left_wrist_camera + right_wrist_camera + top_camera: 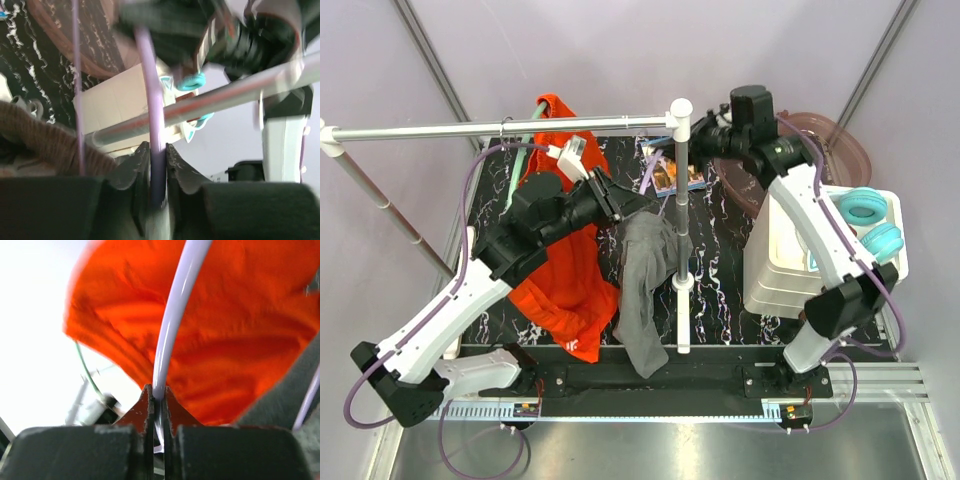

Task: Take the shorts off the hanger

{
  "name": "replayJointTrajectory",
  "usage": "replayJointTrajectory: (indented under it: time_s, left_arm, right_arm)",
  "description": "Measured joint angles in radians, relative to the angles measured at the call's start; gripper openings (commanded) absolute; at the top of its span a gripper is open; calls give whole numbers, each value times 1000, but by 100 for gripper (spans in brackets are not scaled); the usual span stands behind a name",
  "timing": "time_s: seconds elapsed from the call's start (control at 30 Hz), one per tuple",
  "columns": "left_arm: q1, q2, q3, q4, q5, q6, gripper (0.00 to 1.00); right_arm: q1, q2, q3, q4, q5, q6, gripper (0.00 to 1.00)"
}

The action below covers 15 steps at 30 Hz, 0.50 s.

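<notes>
No word, number or brand can be read in any view. The orange shorts [565, 290] carry a small white logo [588, 347] at the near hem, too small to make out. A printed card [672, 176] on the far part of the table shows colours but no legible letters. A white strip [650, 411] along the near edge bears tick marks only.

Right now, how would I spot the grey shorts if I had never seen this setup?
Find the silver clothes rail across the black marbled table, then its upright post. The grey shorts hang limp just left of that post. Unlike the bright orange-red shorts beside them, they are plain, dull grey.
</notes>
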<state>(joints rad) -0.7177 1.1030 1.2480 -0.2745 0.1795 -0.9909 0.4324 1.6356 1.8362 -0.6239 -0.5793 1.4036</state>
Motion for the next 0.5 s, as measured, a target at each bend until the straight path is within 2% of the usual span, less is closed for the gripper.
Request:
replayJointTrajectory:
  time_s: [0.13,0.23,0.5]
  left_arm:
    - [-3,-37,-16,-77,3,18,52]
    - [-3,-45,-8,-128,-8,48,63]
    - [-3,-45,97,-251,-40,158,66]
  right_arm:
    - [-105,105,122,23,24,31,0]
    - [-160,151,188,22,47,34,0]
    - [-163,211,312,-12,62,26,0]
